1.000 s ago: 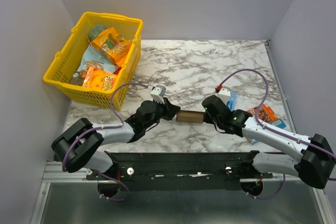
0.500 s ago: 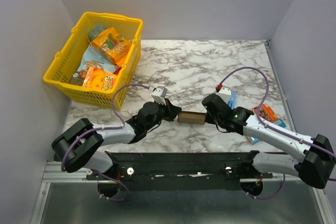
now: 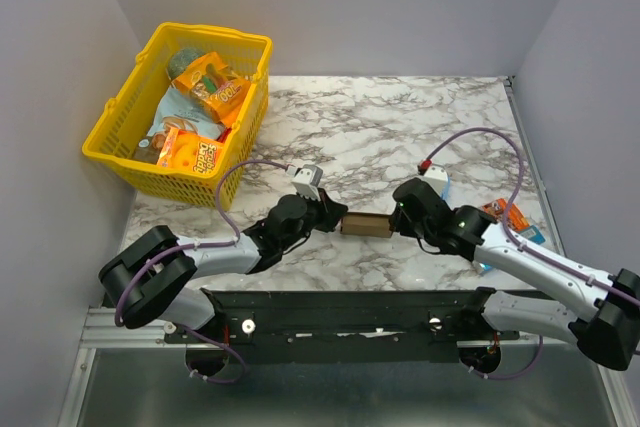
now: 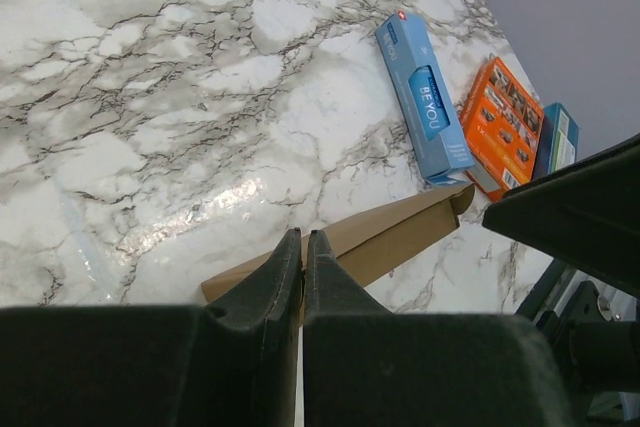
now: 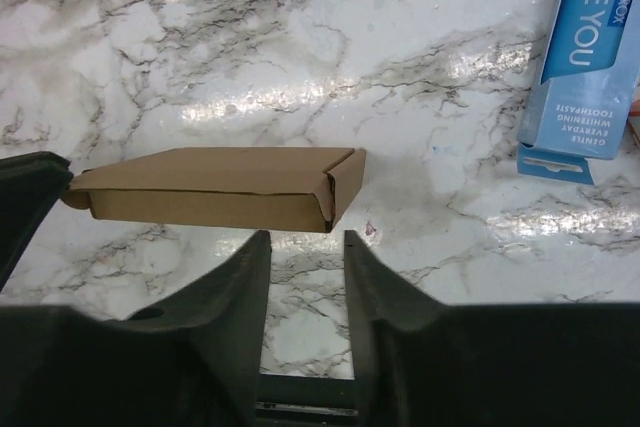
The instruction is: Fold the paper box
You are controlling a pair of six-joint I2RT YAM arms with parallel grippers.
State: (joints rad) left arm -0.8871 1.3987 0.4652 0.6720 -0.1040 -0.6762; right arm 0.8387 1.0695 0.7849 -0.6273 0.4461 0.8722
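The paper box (image 3: 365, 225) is a small flat brown cardboard box near the table's front middle, lying level between both grippers. My left gripper (image 3: 338, 217) is shut on its left end; in the left wrist view the fingertips (image 4: 290, 247) press together on the cardboard edge, and the paper box (image 4: 400, 232) stretches away beyond them. My right gripper (image 3: 397, 219) stands open just off the box's right end. In the right wrist view the paper box (image 5: 210, 182) lies just past the right gripper (image 5: 306, 239), with only marble between the fingers.
A yellow basket (image 3: 170, 179) of snack packets stands at the back left. A slim blue packet (image 5: 590, 57) and an orange packet (image 3: 505, 215) lie on the marble beside the right arm. Grey walls close in on both sides.
My right gripper has opened, let go of the box's right end and drawn back a little to the right. The left gripper keeps its grip on the left end.
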